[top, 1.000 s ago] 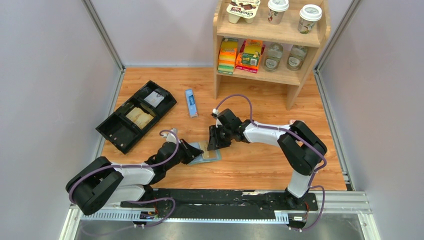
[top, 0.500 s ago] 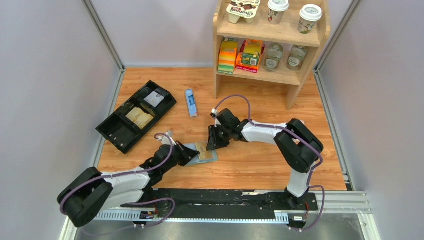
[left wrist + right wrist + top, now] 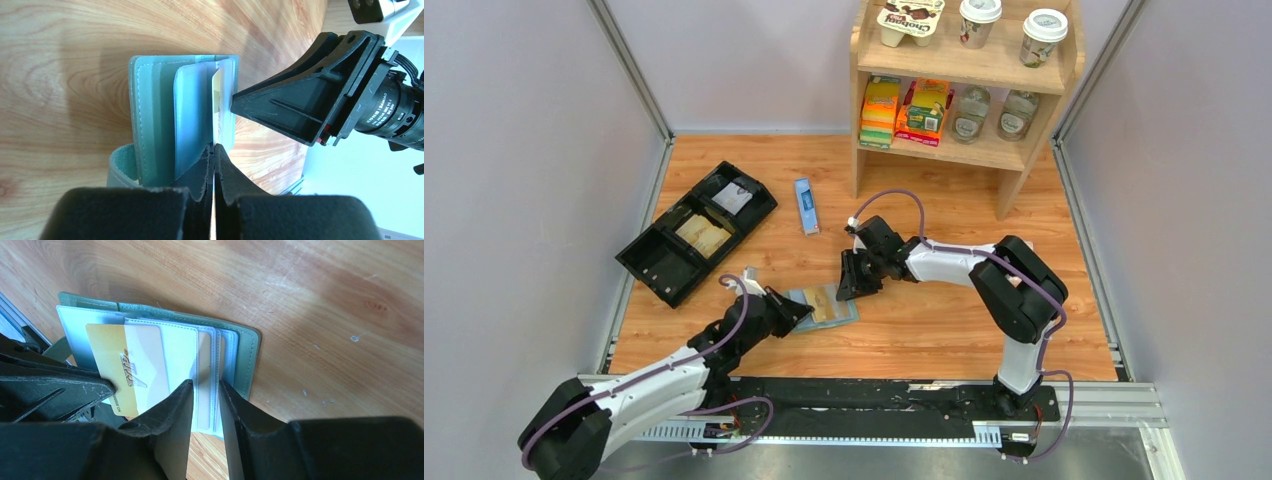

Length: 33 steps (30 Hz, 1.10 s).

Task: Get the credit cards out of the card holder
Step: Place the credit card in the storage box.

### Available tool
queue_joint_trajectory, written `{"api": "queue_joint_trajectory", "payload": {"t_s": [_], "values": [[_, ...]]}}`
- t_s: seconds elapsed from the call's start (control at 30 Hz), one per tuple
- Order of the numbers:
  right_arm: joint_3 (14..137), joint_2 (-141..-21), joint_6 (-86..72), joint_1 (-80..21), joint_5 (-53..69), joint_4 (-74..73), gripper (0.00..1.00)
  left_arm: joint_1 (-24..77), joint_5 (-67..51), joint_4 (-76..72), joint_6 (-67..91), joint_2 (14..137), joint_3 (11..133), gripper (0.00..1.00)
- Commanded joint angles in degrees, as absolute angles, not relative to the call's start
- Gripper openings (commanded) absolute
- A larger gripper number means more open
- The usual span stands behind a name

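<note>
Top view: card holder (image 3: pixel 832 306) lies open on the wood table (image 3: pixel 944 320), near the front edge, between the two grippers. Left gripper (image 3: pixel 796 310) is at its left side, right gripper (image 3: pixel 849 287) at its far right corner. Bare wood to the right; black tray (image 3: pixel 664 262), blue box (image 3: pixel 805 205) and shelf (image 3: pixel 1014 150) well apart. Left wrist: holder (image 3: pixel 150 115) sage green outside, pale blue pages fanned up; left gripper (image 3: pixel 214 155) clamped tight on the thin edge of a credit card (image 3: pixel 218 92); right gripper (image 3: pixel 240 106) tip touches the holder's right edge. Right wrist: golden credit card (image 3: pixel 112 362) sticks partway out of a pocket toward the left gripper (image 3: pixel 102 390), which pinches its corner. Right gripper (image 3: pixel 205 390) narrow, tips down on the pages of the holder (image 3: pixel 247 365); cannot tell if a page is nipped.
</note>
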<state>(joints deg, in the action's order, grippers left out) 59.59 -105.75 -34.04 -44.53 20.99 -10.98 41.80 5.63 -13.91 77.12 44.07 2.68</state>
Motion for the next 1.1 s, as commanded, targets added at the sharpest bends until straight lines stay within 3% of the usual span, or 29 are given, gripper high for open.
{"api": "queue_joint_trajectory", "payload": {"t_s": [0.0, 0.2, 0.5, 1.07], "values": [[58.5, -107.9, -31.3, -44.2, 15.8, -16.7, 0.35, 41.7, 7.3, -9.4, 77.6, 42.5, -1.8, 0.00], [59.6, -103.0, -30.1, -44.3, 18.5, -15.9, 0.42, 41.7, 7.1, -11.9, 76.2, 45.2, -1.5, 0.00], [60.9, -98.1, -29.4, -45.1, 24.4, -10.7, 0.39, 41.7, 5.8, -15.8, 74.5, 50.9, -0.4, 0.00], [57.3, -109.5, -34.6, -45.3, 30.9, -3.2, 0.34, 41.7, 5.9, -17.0, 74.4, 50.7, -0.5, 0.00]]}}
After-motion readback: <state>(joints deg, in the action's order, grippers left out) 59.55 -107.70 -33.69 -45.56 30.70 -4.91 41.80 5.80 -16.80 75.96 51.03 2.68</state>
